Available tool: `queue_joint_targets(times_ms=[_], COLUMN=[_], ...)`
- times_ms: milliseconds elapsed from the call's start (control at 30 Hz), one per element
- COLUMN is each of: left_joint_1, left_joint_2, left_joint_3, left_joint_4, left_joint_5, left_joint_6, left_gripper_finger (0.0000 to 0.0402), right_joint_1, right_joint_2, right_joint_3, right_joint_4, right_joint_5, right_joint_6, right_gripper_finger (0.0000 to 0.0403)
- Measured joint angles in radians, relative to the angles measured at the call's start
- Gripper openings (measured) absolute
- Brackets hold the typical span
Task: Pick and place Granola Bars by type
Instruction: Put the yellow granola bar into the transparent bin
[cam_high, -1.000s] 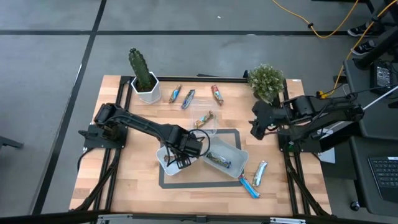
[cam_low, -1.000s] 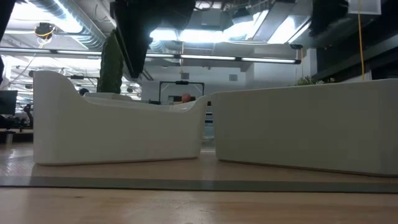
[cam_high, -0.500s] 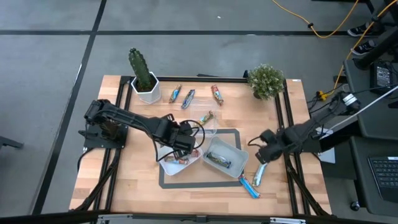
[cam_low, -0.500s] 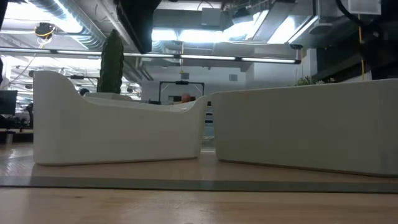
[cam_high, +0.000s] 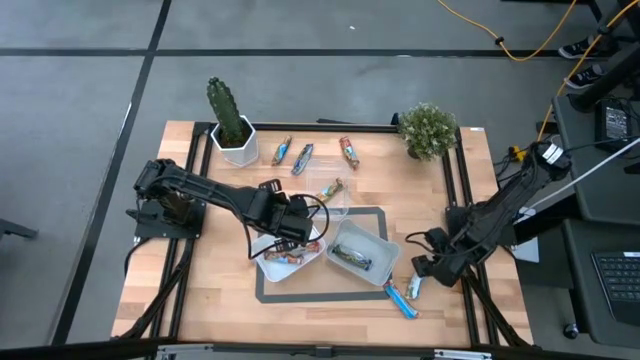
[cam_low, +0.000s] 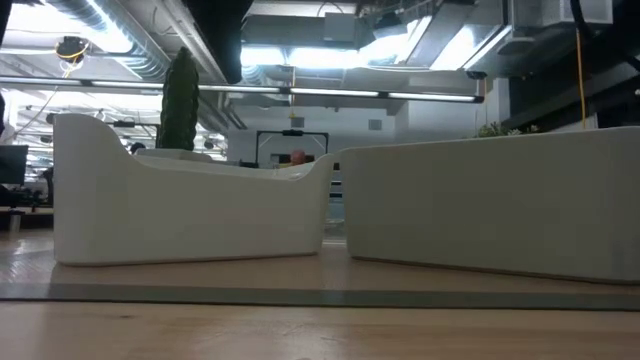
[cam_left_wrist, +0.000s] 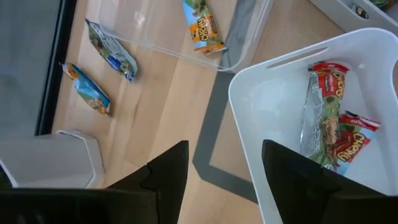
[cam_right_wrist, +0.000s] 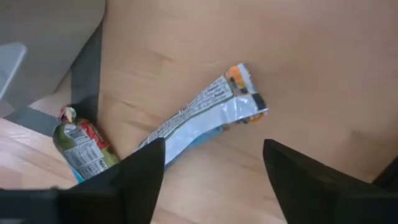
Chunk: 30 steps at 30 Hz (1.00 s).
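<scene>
My left gripper (cam_high: 295, 228) (cam_left_wrist: 224, 149) hangs open over the far rim of the white tub (cam_high: 272, 262) (cam_left_wrist: 249, 99), where red-orange bars (cam_left_wrist: 333, 134) lie on the tub floor. My right gripper (cam_high: 425, 272) (cam_right_wrist: 213, 144) is open above a silver-grey bar (cam_right_wrist: 205, 118) (cam_high: 417, 287) lying flat on the wood at the table's near right, fingers on either side and clear of it. A blue bar (cam_high: 400, 299) (cam_right_wrist: 81, 149) lies beside it. The grey tub (cam_high: 372, 236) holds a green-brown bar (cam_high: 352, 259). Three more bars (cam_high: 302, 157) lie near the far edge.
A clear tray (cam_high: 338, 203) (cam_left_wrist: 155, 37) with one bar (cam_left_wrist: 202, 28) sits far of the tubs. A potted cactus (cam_high: 228, 120) stands at the far left, a leafy plant (cam_high: 428, 130) at the far right. In the low view both tub walls (cam_low: 190, 210) fill the picture.
My right gripper has swung from beside the leafy plant toward the near edge and come down over the silver-grey bar. My left gripper has drawn up and back out of the white tub toward the far left, and red-orange bars now show in the tub.
</scene>
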Motion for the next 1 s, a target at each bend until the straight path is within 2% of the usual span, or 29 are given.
queue_joint_targets(times_ms=[200,433,533,667,933,1000], left_joint_1=[-0.002,0.003,0.012,0.019,0.019,0.018], left_joint_2=[0.000,0.000,0.000,0.000,0.000,0.000], left_joint_3=[0.000,0.000,0.000,0.000,0.000,0.000], left_joint_4=[0.001,0.015,0.034,0.040,0.040,0.041], left_joint_5=[0.000,-0.006,-0.006,-0.003,0.001,0.001], left_joint_6=[-0.005,-0.007,-0.013,-0.025,-0.055,-0.060], left_gripper_finger=[0.0197,0.0195,0.0195,0.0194,0.0194,0.0194], right_joint_1=[-0.007,-0.044,-0.063,-0.071,-0.071,-0.071], right_joint_2=[0.070,0.168,0.205,0.234,0.200,0.179], right_joint_3=[0.000,0.000,0.000,0.001,0.001,0.000], right_joint_4=[-0.001,0.071,0.127,0.146,0.158,0.161], right_joint_5=[0.001,0.003,0.002,-0.015,-0.034,-0.034], right_joint_6=[0.008,-0.048,-0.097,-0.147,-0.231,-0.258], right_gripper_finger=[0.0301,0.0301,0.0284,0.0226,0.0049,0.0031])
